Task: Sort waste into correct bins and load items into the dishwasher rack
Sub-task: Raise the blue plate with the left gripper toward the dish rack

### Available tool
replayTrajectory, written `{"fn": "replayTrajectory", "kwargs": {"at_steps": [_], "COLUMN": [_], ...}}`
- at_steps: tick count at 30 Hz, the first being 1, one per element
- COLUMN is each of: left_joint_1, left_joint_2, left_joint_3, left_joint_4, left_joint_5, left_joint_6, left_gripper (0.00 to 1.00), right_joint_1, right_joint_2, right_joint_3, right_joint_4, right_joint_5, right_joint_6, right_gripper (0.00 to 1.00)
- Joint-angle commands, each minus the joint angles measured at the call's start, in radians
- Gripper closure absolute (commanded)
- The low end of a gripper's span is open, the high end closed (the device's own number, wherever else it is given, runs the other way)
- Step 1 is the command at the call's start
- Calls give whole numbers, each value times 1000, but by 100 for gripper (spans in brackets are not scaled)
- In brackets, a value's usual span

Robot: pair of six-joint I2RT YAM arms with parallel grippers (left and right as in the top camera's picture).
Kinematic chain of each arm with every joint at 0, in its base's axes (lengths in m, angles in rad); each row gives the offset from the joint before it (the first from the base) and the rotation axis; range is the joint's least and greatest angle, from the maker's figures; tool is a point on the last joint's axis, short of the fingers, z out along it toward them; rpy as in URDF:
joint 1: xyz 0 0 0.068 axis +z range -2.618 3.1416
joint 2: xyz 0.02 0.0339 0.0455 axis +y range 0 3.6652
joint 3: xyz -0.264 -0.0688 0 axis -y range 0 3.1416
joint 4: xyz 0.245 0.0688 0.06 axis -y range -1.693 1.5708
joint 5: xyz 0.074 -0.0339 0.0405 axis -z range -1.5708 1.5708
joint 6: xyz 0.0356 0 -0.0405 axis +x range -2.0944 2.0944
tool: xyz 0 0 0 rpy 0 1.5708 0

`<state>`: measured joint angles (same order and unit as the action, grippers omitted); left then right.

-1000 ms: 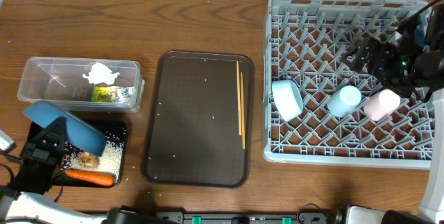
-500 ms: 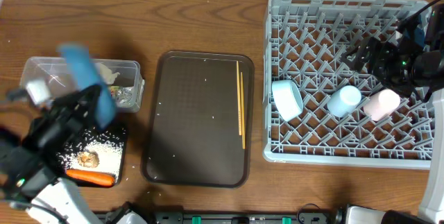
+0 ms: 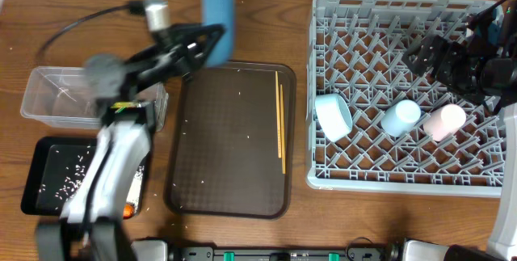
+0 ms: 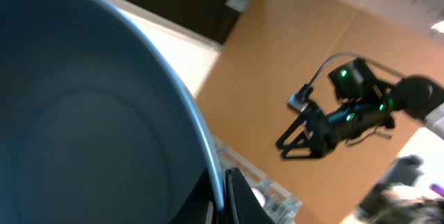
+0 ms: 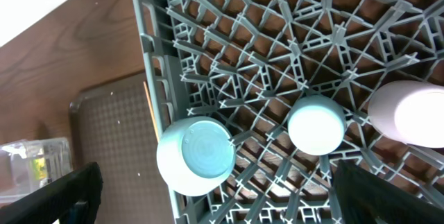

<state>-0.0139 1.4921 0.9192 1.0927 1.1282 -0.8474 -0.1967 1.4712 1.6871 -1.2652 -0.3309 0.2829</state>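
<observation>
Near left, the shallow black rectangular tray [image 3: 40,152] holds loose white rice [image 3: 69,182]; the clear plastic rectangular tub [image 3: 48,103] sits behind it. The pair of thin wooden chopsticks [image 3: 280,124] lies on the dark brown serving tray [image 3: 226,164]. The right pincer [image 3: 435,59] hangs open above the large grey plastic dishwasher rack [image 3: 388,182], which contains the small white-blue bowl [image 3: 334,115], light blue cup [image 3: 401,117] and pale pink cup [image 3: 446,121]. Farthest, the left pincer [image 3: 210,39] clamps the large blue round plate [image 3: 218,2], held edge-on above the counter [image 3: 266,27].

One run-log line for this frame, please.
left fingers: shut on blue plate, held aloft | right fingers: open above rack | in rack: bowl, light blue cup, pink cup | chopsticks: on serving tray
</observation>
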Motion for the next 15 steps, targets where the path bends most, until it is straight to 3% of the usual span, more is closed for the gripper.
{"fn": "replayTrajectory", "kwargs": {"at_steps": [1, 6, 15], "left_joint_1": [-100, -227, -409], "left_joint_2": [165, 311, 366], "left_joint_3": [124, 236, 333], "left_joint_4": [121, 150, 132], "left_joint_5": [-103, -249, -296], "left_joint_6": [-191, -212, -56], "left_gripper": [94, 94, 94], "right_joint_1": [-22, -50, -74], "right_joint_2": [1, 1, 1], "right_joint_3": [3, 3, 3], "right_joint_4": [2, 8, 5], "right_joint_5": [26, 98, 98], "right_joint_6": [18, 65, 65], "right_gripper": [1, 1, 1]}}
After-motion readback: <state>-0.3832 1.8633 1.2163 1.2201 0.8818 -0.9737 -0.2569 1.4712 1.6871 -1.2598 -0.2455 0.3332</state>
